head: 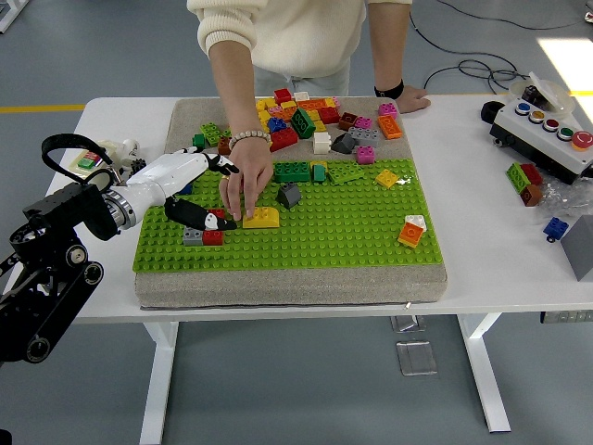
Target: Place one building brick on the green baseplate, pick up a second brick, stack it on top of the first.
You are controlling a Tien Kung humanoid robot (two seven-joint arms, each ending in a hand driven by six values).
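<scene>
On the baseplate: the yellow brick (pixel 261 218) lies flat on the green baseplate (pixel 334 243), left of centre, studs up; it looks placed as the bottom piece of the stack.
Person's hand: a hand (pixel 245 176) from the far side rests its fingertips on the yellow brick's left end, probably pressing it onto the studs or steadying it.
Second brick: none sits on the yellow brick, so by my reading the stacking step is not yet done.
Red and gray bricks: a red brick (pixel 213 237) and a gray brick (pixel 193 236) sit side by side, touching, just left of the yellow one, under the robot's fingers.
Left hand: the robot's left hand (pixel 190 190) reaches in from the left, low over the plate's left part, palm turned down; its dark fingers (pixel 206 221) stretch toward the yellow brick and end just beside the person's fingertips.
Finger state: the fingers look extended and loose, clasping nothing.
Why so held: the pose suits a reach for a brick near the yellow one; that is a guess.
Loose pile: mixed bricks (pixel 315 120) lie heaped at the far edge, likely the supply for the next pick.
Orange brick: one (pixel 410 232) stands well apart to the right.
Right hand: not in the picture.
Person's other hand: rests flat (pixel 408 98) on the white table (pixel 491 232) at the far side.
</scene>
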